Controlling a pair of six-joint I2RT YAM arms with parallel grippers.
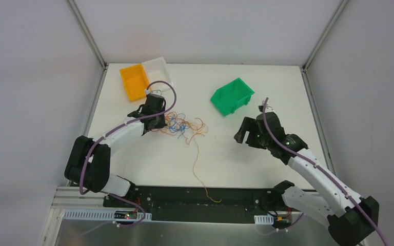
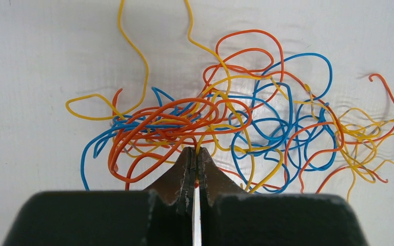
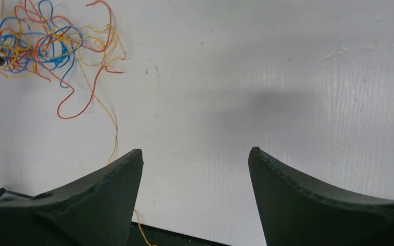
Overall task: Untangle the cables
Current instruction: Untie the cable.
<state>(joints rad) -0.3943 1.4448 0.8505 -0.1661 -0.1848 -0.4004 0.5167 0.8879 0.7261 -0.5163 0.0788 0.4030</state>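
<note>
Left gripper [image 2: 195,151], shut, pinches the near edge of the cables [image 2: 174,123]. Right gripper [image 3: 196,151], wide and empty, sits well right of them. A yellow strand [image 1: 195,161] trails toward the bases.

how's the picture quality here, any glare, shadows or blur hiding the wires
Top external: even light, glare only on the metal plate at the bottom, cables tiny but readable. Left wrist: cables sharp with faint shadows, left tool dark and close. Right wrist: a soft grey shadow on the table, right tool dark, slightly soft.
</note>
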